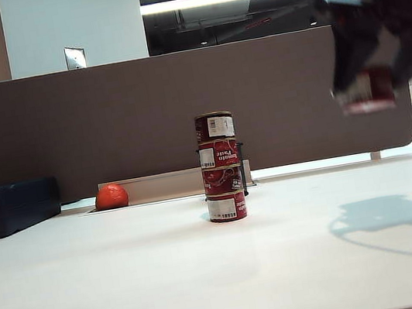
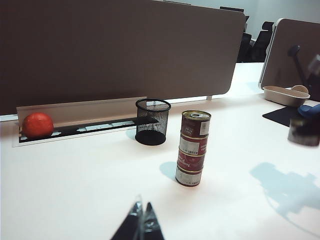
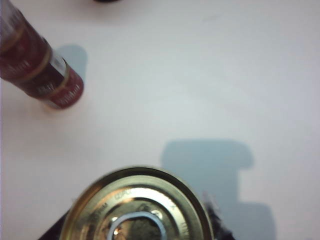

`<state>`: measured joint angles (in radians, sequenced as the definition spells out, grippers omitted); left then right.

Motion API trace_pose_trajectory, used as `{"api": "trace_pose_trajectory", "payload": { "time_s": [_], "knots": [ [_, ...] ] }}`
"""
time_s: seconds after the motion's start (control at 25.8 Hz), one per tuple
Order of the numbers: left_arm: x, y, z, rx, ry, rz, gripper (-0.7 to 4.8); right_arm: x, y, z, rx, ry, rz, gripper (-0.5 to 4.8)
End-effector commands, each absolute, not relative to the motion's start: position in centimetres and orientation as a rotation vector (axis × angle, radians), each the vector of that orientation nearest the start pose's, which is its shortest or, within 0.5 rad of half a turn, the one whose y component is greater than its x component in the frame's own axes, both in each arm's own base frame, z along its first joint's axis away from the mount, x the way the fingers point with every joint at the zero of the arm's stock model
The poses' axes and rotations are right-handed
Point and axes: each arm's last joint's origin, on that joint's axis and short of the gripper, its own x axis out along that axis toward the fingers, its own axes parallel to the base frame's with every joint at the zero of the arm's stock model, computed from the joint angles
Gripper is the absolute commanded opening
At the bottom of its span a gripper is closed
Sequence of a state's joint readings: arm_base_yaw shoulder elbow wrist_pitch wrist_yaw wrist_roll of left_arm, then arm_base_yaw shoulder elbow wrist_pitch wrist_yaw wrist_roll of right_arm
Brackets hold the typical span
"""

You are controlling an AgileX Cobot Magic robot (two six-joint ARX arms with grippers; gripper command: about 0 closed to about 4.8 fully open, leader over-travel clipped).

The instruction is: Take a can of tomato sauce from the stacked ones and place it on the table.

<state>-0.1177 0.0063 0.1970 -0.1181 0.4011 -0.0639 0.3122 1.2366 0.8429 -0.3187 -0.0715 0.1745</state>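
High above the right side of the white bench (image 1: 132, 284), the right gripper (image 1: 363, 59) hangs blurred in the exterior view, pinching a can of tomato sauce (image 1: 367, 91) that sits directly under it, well clear of the surface. The right wrist view looks straight down onto that can's gold lid (image 3: 137, 205), which fills the near part of the picture, with the gripper's dark shadow (image 3: 215, 170) spread on the bench beneath.

Off to the side of the held can, the stacked ones (image 1: 220, 166) stand four high near the middle of the bench, upright, labels facing different ways. They are well apart from the right gripper. Behind the stack in the left wrist view are a black mesh cup (image 2: 152, 121) and, farther along the brown partition (image 1: 122, 121), a red-orange ball (image 1: 111, 196) in a recessed channel.

High over the near edge of the bench, the left gripper (image 2: 140, 223) shows only its dark fingertips, pressed together with nothing between them, well short of the stack.
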Motion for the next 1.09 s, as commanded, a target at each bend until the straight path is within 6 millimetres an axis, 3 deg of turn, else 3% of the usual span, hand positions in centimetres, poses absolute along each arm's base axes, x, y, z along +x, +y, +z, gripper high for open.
{"api": "trace_pose_trajectory", "payload": {
  "time_s": [0.04,0.12,0.39,0.78,1.09],
  "knots": [
    [7.7,-2.1,21.9,-0.047,-0.067,-0.523,-0.06,24.0,7.9,23.6,0.108,0.699,0.276,2.28],
    [7.7,-2.1,21.9,-0.047,-0.067,-0.523,-0.06,23.6,7.7,21.8,0.105,0.692,0.257,2.28],
    [7.7,-2.1,21.9,-0.047,-0.066,-0.524,-0.06,22.7,7.3,18.9,0.098,0.659,0.226,2.28],
    [7.7,-2.1,21.9,-0.047,-0.066,-0.524,-0.06,21.4,6.8,16.3,0.085,0.656,0.187,2.28],
    [7.7,-2.1,21.9,-0.048,-0.066,-0.524,-0.06,20.9,6.7,15.6,0.082,0.670,0.185,2.28]
  ]
}}
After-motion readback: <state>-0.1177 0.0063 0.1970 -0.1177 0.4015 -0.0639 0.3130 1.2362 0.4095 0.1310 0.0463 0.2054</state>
